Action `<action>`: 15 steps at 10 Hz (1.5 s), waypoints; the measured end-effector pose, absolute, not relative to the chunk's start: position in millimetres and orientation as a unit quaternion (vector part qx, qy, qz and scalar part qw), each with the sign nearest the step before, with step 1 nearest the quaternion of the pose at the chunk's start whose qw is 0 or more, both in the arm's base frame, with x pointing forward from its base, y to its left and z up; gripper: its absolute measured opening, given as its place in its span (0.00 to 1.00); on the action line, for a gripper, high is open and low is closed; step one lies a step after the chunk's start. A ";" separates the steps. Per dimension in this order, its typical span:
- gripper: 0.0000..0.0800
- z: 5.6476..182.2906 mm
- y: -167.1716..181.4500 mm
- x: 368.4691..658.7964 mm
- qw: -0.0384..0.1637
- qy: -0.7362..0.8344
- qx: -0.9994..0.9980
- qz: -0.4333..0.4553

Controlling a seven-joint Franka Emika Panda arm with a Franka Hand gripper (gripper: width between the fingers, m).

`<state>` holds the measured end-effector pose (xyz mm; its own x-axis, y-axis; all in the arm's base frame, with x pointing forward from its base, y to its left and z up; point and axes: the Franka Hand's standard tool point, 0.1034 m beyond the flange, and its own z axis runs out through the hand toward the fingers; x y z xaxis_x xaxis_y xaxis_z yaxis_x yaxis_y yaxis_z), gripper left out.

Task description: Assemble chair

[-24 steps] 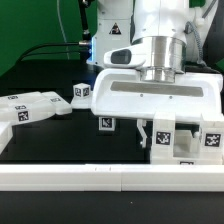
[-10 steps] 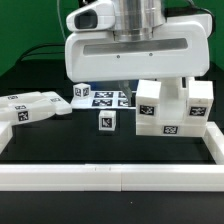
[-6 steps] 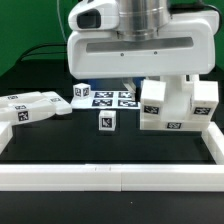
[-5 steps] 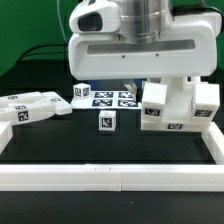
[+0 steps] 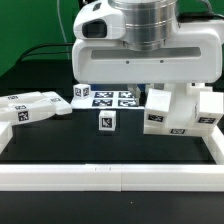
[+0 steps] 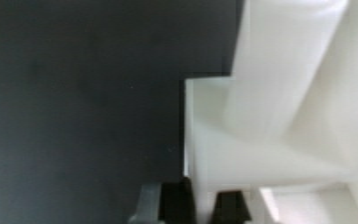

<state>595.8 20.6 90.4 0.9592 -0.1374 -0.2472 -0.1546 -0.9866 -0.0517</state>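
The partly built white blocky plastic chair point(image 5: 178, 110) hangs tilted, off to the exterior view's right of the marker board point(image 5: 108, 98). Its smooth, matte boxy faces carry black-and-white square tags. The robot arm's broad glossy white wrist housing point(image 5: 145, 50) looms above the marker board and hides the top of the chair.

In the wrist view the claw point(image 6: 197, 205) shows two dark fingers point(image 6: 167, 205) pressed together, pinching a thin white wall of the chair point(image 6: 274, 110) above the matte black counter point(image 6: 69, 100).

Just in front of the marker board stands a small white plastic cube point(image 5: 105, 121), tag facing the camera. At the board's edge on the exterior view's left sits a second tagged white cube point(image 5: 82, 91). Further that way lie flat white plastic slabs point(image 5: 30, 108) with tags. Well in front of the board, a long white border rail point(image 5: 100, 176) crosses the counter point(image 5: 60, 140).
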 end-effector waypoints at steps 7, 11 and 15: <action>0.04 93.9 13.7 580.8 0.046 0.083 -0.963 0.251; 0.04 86.3 11.5 577.1 0.055 0.030 -0.959 0.276; 0.04 82.4 8.8 579.9 0.060 0.012 -0.960 0.273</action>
<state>579.9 8.8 82.4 0.8502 0.0102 -0.5263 -0.0551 -0.9926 -0.1083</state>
